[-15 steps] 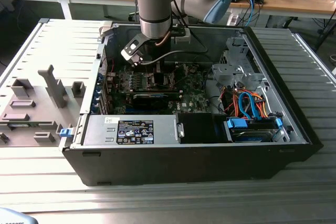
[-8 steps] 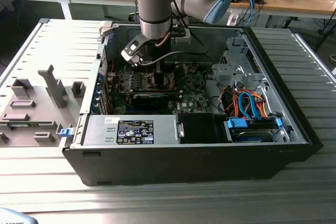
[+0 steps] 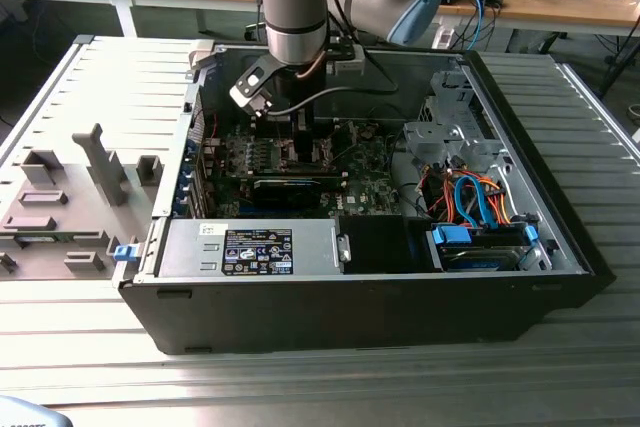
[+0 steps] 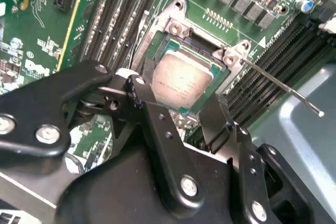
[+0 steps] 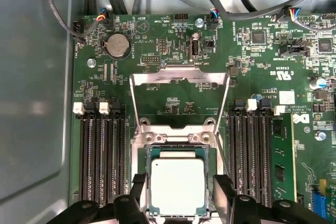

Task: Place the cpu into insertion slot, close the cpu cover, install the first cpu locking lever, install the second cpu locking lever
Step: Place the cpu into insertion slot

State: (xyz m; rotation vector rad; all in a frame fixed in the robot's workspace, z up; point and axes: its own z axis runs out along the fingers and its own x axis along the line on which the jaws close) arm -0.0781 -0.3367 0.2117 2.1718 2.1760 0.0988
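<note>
cpu (image 5: 178, 187) is seated flat in the insertion slot (image 5: 137, 156), pale metal face up, green edge showing all round inside the silver rim. End effector (image 5: 179, 178) is open, hanging right over the socket: one black finger (image 5: 137, 190) just beside one edge of the chip, the other finger just beside the opposite edge. Can't tell if either pad actually touches it. Second wrist view agrees: end effector (image 4: 177, 93) spread, cpu (image 4: 181, 77) lying between and beyond the tips. cpu cover (image 5: 181, 74) is not closed. The silvery frame is swung back off the socket on its hinge side, green board visible through its window. One locking lever (image 4: 283, 88) is not latched: a thin metal rod running out from a socket corner across the black memory slots (image 4: 273, 61), free end over the grey case floor. Long memory slots (image 5: 102, 156) flank the socket on both sides, and a coin cell (image 5: 118, 45) sits on the board beyond the cover. Exterior view: arm (image 3: 295, 7) reaches straight down into the open computer case (image 3: 350, 317), end effector (image 3: 300, 137) low over the motherboard. Case lies on its side on the ribbed metal bench (image 3: 300, 387).
</note>
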